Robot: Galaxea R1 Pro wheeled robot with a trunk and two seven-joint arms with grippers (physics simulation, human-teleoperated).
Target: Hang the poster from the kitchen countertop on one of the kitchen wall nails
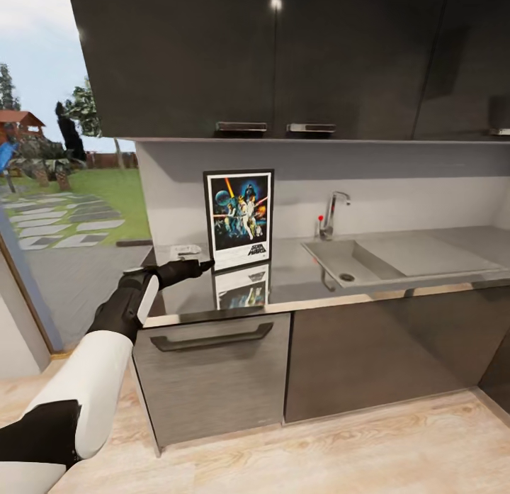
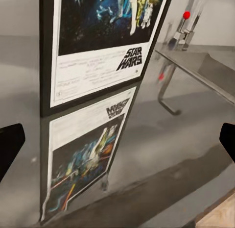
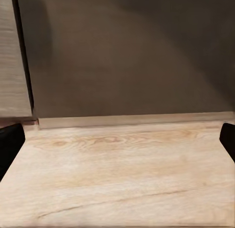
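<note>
Poster [image 1: 239, 218] upright at back of counter [image 1: 397, 281], leaning on pale grey wall, at roughly 9 to 10 o'clock from sink [image 1: 338, 261]. Rectangular, portrait format; thin black frame, white border, blue-black artwork with small figures, "STAR WARS" logo at bottom right. Seen close in left wrist view as poster [image 2: 103, 41], with fine print block beside logo and inverted mirror image on glossy slab below.

Counter surface smooth, grey, highly reflective, with lighter metallic front edge. Sink inset, rectangular, with flat drainboard toward 3 o'clock; round drain visible. Chrome tap [image 1: 333, 214] rising behind basin, angular spout, small red knob at its side.

Left end effector [image 1: 193, 266] black, reaching over counter's left end, tip just beside poster's lower left corner; contact cannot be told. Fingers spread wide and empty, dark fingertips [image 2: 10, 149] at opposite margins of left wrist view. Left arm white-shelled with black joints.

Right end effector [image 3: 117, 144] likewise spread and empty, black tips at both margins, aimed at pale wood-grain floor [image 3: 122, 179] and matte dark cabinet front.

Base cabinets dark grey, brushed texture, one with long dark bar handle [image 1: 211, 337]. Upper cabinets [image 1: 269, 62] dark, glossy, with two short metallic handles. Garden with paving stones at 9 o'clock.
</note>
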